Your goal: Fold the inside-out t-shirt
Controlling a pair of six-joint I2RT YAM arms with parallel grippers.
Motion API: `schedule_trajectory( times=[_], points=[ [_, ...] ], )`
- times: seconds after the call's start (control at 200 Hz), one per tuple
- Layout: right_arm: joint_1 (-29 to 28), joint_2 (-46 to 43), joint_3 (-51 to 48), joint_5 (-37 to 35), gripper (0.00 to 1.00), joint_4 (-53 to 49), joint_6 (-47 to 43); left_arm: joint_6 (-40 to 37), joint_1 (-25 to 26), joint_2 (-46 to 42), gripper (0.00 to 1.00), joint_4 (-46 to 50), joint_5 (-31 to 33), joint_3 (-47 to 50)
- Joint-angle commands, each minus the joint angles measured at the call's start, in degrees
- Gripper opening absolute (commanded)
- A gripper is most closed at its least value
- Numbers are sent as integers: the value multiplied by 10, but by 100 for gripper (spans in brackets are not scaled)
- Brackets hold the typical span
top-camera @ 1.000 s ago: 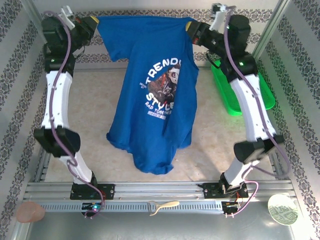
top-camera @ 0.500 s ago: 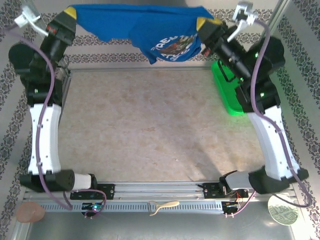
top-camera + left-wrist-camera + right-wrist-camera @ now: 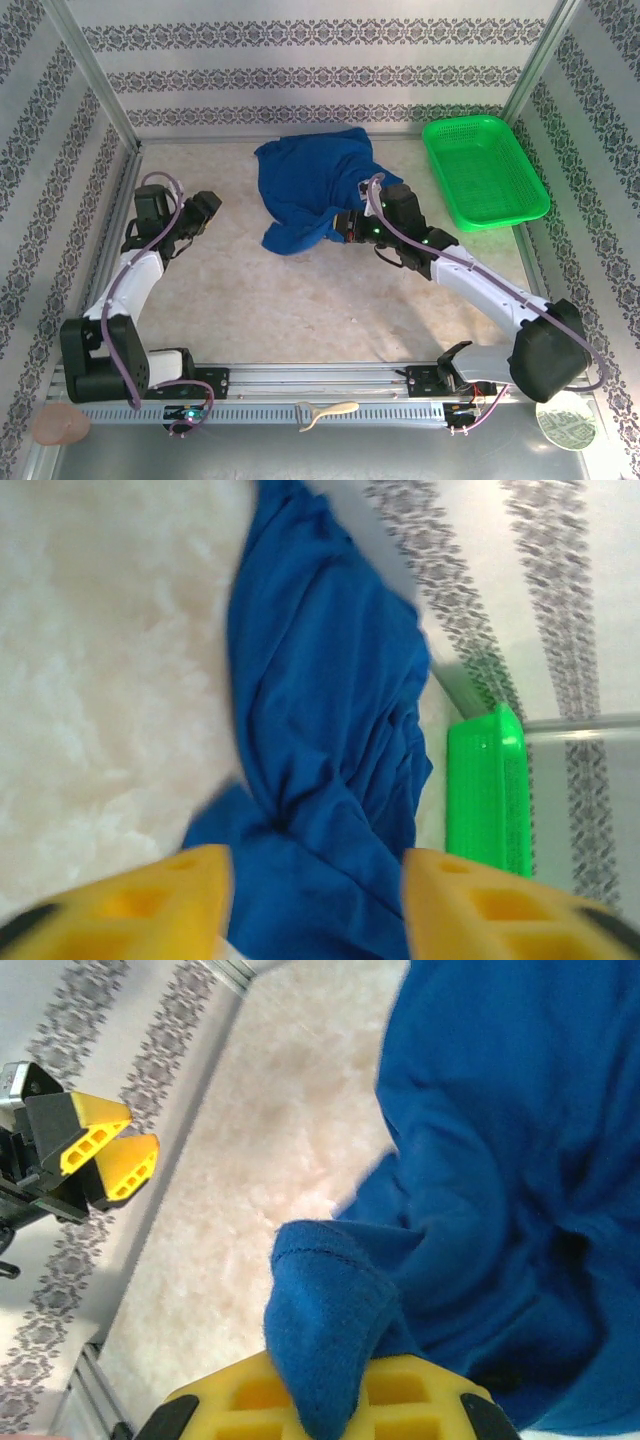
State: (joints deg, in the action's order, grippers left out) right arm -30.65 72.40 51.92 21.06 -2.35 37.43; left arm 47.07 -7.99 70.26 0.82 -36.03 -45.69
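The t-shirt point(image 3: 310, 185) lies crumpled in a royal blue heap at the back middle of the table. My right gripper point(image 3: 343, 226) sits at the heap's near right edge, shut on a hemmed fold of the shirt point(image 3: 520, 1160); the cloth pokes out between its yellow fingers point(image 3: 330, 1385). My left gripper point(image 3: 207, 207) hovers low to the left of the heap, a gap of bare table away from it. Its jaws stand open point(image 3: 315, 880) with nothing between them, and the t-shirt point(image 3: 320, 710) lies beyond. The right wrist view catches the left gripper point(image 3: 108, 1155) across the table.
A green mesh basket point(image 3: 485, 170) stands at the back right, close to the shirt's right side. Patterned walls close in the table at the left, back and right. A beige strip point(image 3: 325, 412) and two round discs lie beyond the near rail.
Both arms came down from holding the shirt stretched high at the back. The shirt now lies heaped on the table, and my left gripper has let go and opened.
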Motion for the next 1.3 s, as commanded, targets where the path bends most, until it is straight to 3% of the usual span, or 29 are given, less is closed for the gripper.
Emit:
schedule_trajectory(
  times=[0.0, 0.145, 0.22, 0.36, 0.49, 0.584, 0.814, 0.849, 0.874, 0.909, 0.919, 0.949, 1.014, 1.074, 1.204, 1.299],
  points=[
    [-6, -27, 36, 21, 0, 48, 3, -93, -6, -55, 66, 22, -28, -52],
    [-14, -9, 62, 32, 0, 45, -3, -169, 44, -102, 74, 72, -38, -55],
    [-19, 3, 75, 35, 0, 46, -6, -208, 120, -117, 77, 80, -6, -37],
    [-22, 18, 90, 31, 0, 49, -3, -252, 285, -108, 81, 24, 112, 24],
    [-25, 31, 98, 32, 0, 58, 5, -278, 377, -36, 83, -56, 181, 37],
    [-29, 40, 102, 32, 0, 64, 10, -295, 404, 34, 85, -85, 204, 4],
    [-35, 49, 114, 36, 0, 77, 24, -309, 408, 153, 87, -120, 273, -84],
    [-35, 49, 116, 40, 0, 79, 27, -313, 406, 165, 82, -121, 278, -96],
    [-34, 47, 119, 43, 0, 80, 27, -314, 403, 172, 71, -123, 277, -104],
    [-32, 44, 121, 50, 0, 84, 27, -314, 399, 178, 41, -125, 270, -116],
    [-31, 42, 121, 52, 0, 85, 27, -312, 396, 179, 27, -124, 268, -119],
    [-27, 36, 120, 53, 13, 86, 26, -308, 389, 179, 0, -123, 261, -127],
    [-9, 13, 107, 46, 48, 83, 16, -302, 373, 168, 0, -118, 232, -144],
    [18, -15, 85, 32, 63, 73, 2, -295, 357, 150, 0, -99, 194, -162],
    [80, -60, 23, 26, 75, 57, -77, -289, 327, 117, 0, -39, 87, -217],
    [94, -79, -12, 19, 79, 52, -158, -313, 321, 99, 0, 20, 41, -261]
  ],
)
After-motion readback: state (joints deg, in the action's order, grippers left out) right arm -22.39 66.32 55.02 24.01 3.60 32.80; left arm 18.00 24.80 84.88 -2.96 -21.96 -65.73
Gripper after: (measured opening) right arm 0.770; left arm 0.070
